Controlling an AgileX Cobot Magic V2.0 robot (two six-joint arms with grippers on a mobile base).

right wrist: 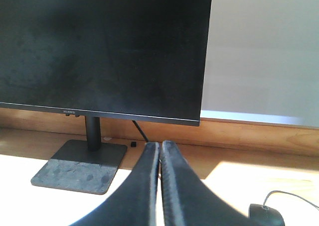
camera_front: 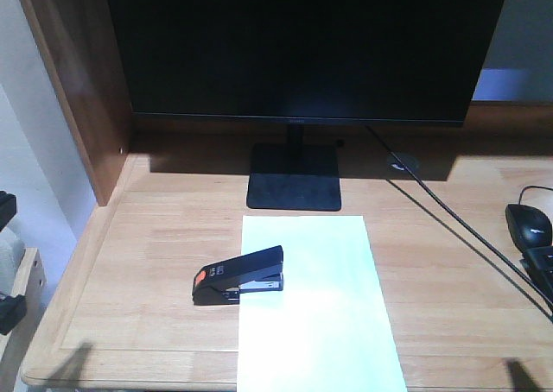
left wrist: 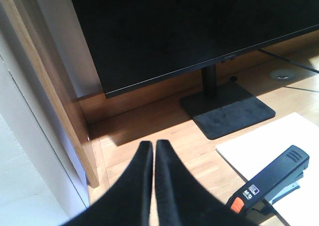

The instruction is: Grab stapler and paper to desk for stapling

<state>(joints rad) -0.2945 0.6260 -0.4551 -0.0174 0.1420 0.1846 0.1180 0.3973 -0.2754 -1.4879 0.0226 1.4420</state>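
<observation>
Both pincers, left pincer [left wrist: 152,147] and right pincer [right wrist: 160,147], are pressed together, empty; stapler [camera_front: 239,275] is straddling paper's [camera_front: 315,310] left edge on table [camera_front: 147,262], positioned for stapling.

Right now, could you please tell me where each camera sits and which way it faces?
Exterior front: high before the desk, looking down at the stapler on the paper; left end effector partly in view at the left edge.
Left wrist: behind the shut left end effector, facing the monitor.
Right wrist: behind the shut right end effector, facing the same monitor.
All share its stand.
</observation>
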